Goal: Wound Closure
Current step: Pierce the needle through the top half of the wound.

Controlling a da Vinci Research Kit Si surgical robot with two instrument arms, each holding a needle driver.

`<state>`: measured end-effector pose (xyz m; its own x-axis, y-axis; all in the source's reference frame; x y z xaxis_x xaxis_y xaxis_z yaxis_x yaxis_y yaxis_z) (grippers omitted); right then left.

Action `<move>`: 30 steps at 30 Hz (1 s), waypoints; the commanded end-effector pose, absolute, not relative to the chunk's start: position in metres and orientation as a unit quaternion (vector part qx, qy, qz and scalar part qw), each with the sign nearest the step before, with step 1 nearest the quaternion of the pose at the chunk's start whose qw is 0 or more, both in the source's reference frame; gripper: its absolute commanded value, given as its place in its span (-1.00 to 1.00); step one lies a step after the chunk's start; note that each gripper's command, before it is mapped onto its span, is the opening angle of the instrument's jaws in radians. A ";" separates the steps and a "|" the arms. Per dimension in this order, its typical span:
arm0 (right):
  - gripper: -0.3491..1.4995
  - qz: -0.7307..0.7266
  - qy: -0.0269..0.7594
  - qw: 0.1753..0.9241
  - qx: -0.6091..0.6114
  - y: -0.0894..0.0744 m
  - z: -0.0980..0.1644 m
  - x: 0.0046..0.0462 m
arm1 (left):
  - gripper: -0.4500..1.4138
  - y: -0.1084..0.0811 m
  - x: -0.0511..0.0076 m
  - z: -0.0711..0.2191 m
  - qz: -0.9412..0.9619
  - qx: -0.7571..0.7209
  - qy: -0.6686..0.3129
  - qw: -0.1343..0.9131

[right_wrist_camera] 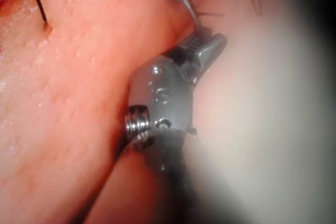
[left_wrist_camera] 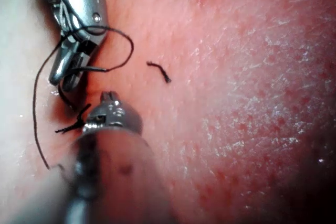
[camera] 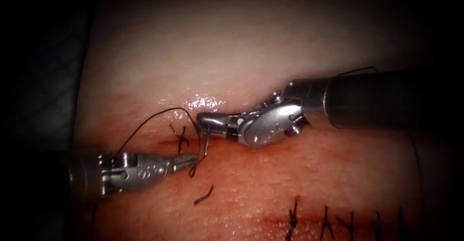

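My left end effector (camera: 189,161) is sitting closed, left of the needle (camera: 206,142), empty and clear of the thread (camera: 145,120) looping up over the cut (camera: 159,142). My right end effector (camera: 205,121) is clamping the needle near its upper end; it is hanging down to the tissue (camera: 290,173), tip at the cut.

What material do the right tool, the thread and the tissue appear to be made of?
Right tool: polished metal, probably steel; bright glints, rivets. It holds the needle, also shiny metal.
Thread: thin dark matte strand; fibre type unclear.
Tissue: soft, moist pork belly; pink, pored, wet sheen.
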<state>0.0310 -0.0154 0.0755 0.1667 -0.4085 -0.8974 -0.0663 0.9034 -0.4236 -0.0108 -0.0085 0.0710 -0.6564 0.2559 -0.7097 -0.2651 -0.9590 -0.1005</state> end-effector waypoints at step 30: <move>-1.00 -0.087 0.599 0.790 -0.095 -0.018 0.081 0.0312 | -1.00 -0.008 -0.0114 0.072 0.909 -0.391 0.006 0.144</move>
